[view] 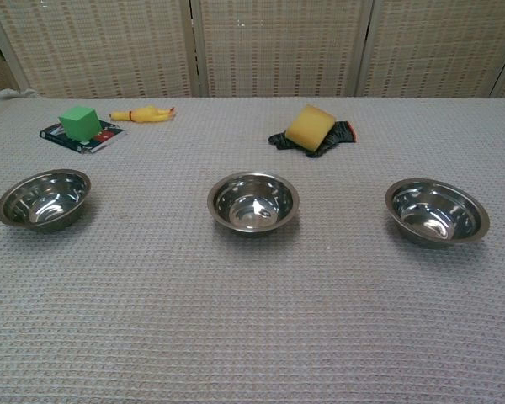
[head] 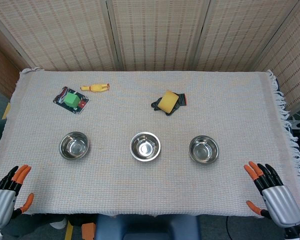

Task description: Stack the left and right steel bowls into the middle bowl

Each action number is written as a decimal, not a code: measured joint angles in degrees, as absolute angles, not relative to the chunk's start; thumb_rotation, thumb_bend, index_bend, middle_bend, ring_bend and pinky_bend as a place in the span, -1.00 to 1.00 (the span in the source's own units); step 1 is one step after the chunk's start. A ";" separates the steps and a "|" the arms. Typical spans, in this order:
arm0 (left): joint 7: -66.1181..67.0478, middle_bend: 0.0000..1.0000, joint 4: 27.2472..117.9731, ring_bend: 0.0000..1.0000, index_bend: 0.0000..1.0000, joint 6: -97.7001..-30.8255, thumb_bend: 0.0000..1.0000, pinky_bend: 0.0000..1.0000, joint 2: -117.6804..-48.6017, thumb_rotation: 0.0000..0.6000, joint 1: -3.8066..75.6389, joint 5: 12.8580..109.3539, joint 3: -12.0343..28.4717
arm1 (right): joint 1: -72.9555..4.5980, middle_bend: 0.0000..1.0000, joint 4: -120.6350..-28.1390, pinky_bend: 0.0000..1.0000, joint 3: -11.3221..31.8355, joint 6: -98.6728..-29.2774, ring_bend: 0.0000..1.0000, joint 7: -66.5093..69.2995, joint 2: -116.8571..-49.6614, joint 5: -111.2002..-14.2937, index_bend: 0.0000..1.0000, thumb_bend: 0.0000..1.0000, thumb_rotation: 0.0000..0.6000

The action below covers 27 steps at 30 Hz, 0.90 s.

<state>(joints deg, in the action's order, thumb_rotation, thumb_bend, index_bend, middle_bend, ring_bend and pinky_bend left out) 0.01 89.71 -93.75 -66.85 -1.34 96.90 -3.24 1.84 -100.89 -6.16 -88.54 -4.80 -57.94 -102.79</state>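
Woven screens back a grey cloth-covered table.

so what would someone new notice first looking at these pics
Three shiny round steel bowls sit in a row across the grey woven cloth: left bowl, middle bowl, right bowl, all empty and apart. Behind them lie a bright green cube on a dark card and a yellow sponge on a black cloth. The left robot hand and right robot hand rest open at the near corners.
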 measured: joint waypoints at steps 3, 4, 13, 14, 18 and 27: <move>0.15 -0.91 89.74 -1.00 -0.90 -93.56 -0.17 -0.62 -66.96 1.00 -1.30 97.05 -3.35 | 1.86 -1.00 -100.84 -1.00 -6.21 -88.56 -1.00 -5.03 -58.07 -102.92 -1.00 -0.83 1.00; 0.28 -0.91 89.74 -1.00 -0.89 -93.43 -0.17 -0.62 -67.03 1.00 -1.23 97.18 -3.41 | 1.86 -1.00 -100.80 -1.00 -6.21 -88.56 -1.00 -5.11 -58.11 -102.94 -1.00 -0.83 1.00; 2.40 -0.91 85.43 -1.00 -0.69 -90.23 -0.18 -0.63 -73.79 1.00 1.21 98.73 -2.99 | 1.42 -1.00 -100.71 -1.00 -5.79 -87.30 -1.00 -6.35 -58.81 -101.81 -1.00 -0.83 1.00; 2.50 -0.91 83.78 -1.00 -0.66 -89.75 -0.18 -0.63 -75.42 1.00 1.82 98.79 -2.61 | 1.34 -1.00 -100.71 -1.00 -5.74 -87.10 -1.00 -6.45 -58.87 -101.62 -1.00 -0.83 1.00; 3.81 -0.95 76.81 -1.00 -0.60 -88.73 -0.17 -0.67 -81.43 1.00 4.07 98.83 -0.68 | 1.07 -1.00 -100.78 -1.00 -5.26 -86.68 -1.00 -6.72 -59.05 -100.57 -1.00 -0.83 1.00; 9.88 -0.96 60.63 -1.00 -0.52 -83.50 -0.17 -0.72 -94.08 1.00 11.68 96.44 4.61 | 0.85 -1.00 -100.93 -1.00 -4.71 -86.32 -1.00 -6.73 -58.93 -99.05 -1.00 -0.83 1.00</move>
<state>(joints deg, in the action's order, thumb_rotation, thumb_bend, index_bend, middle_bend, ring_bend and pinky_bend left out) 9.88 60.63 -83.50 -94.08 11.68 96.44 4.61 0.85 -100.93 -4.71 -86.32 -6.73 -58.93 -99.05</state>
